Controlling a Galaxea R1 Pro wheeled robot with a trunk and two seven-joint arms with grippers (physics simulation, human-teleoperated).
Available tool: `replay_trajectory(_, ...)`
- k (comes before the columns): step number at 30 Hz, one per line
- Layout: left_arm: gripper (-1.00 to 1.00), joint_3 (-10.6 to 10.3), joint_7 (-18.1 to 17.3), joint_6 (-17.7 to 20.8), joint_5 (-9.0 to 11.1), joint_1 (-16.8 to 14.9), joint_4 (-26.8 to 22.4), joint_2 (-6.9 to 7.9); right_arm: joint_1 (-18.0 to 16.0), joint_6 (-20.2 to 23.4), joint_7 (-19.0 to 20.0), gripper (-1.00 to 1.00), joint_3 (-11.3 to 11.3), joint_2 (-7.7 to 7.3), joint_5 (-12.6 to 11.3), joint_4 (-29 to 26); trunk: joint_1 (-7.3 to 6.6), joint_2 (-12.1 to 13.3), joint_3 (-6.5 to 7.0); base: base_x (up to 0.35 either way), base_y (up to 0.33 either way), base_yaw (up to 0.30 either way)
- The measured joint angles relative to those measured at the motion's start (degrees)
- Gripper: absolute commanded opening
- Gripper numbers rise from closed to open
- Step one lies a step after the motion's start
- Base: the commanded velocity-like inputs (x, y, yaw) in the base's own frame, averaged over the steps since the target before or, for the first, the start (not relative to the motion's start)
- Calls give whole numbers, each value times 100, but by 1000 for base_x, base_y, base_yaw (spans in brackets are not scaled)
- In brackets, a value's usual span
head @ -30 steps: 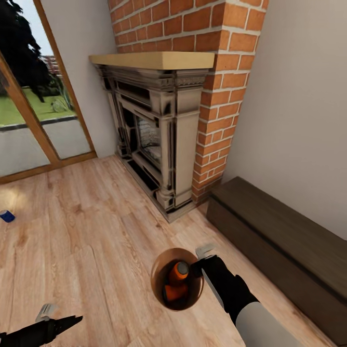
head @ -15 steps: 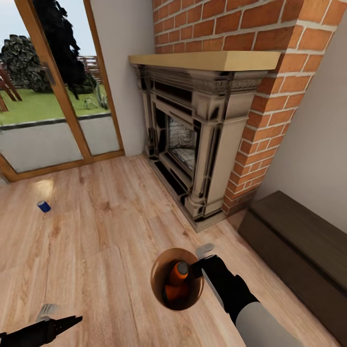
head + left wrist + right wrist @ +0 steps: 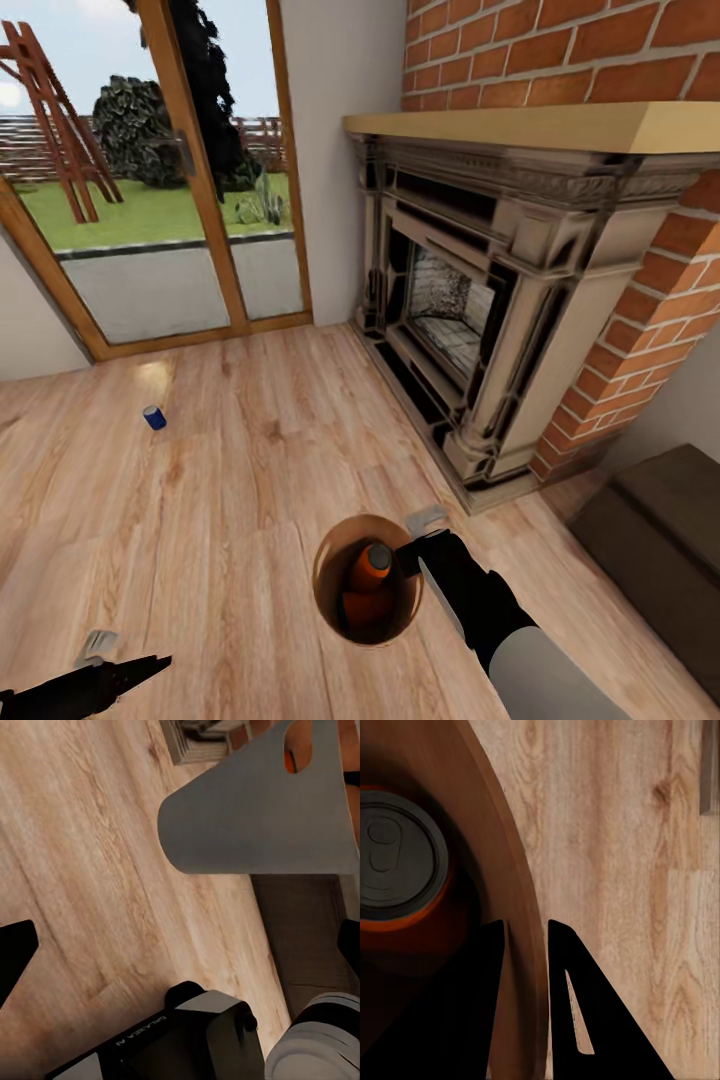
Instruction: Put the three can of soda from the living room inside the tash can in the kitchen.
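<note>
A: Going left to right, what is showing?

B: The left gripper (image 3: 150,664) is hanging low over the wood floor (image 3: 200,520), jaws apart and holding nothing. A small blue can (image 3: 154,417) is lying near the glass door (image 3: 150,200). At centre, the trash can (image 3: 366,578) is being carried by the right gripper (image 3: 410,556), its fingers pinching the rim. Orange soda cans (image 3: 368,580) are sitting inside. The brick fireplace (image 3: 480,330) is standing to the right.

A: How should the carrying go?

B: In my judgement, keeping the bin upright and the rim pinch firm while driving slowly to the blue can.
</note>
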Motion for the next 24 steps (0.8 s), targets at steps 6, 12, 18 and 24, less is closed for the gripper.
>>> replay_trajectory(6,100,0,-3,0,0,1,-1,2,0,0,1,-100,0,0,-1,0,0,0,0,273,263,285)
replay_trajectory(12,100,0,-4,0,1,1,0,2,0,0,1,-100,0,0,1,6,0,0,0,271,264,285)
replay_trajectory(18,100,0,-3,0,0,-1,0,2,0,0,-1,-100,0,0,0,9,0,0,0,271,264,285)
replay_trajectory(24,100,0,-3,0,1,-1,0,0,0,0,0,-100,0,0,-2,9,0,0,0,271,264,285)
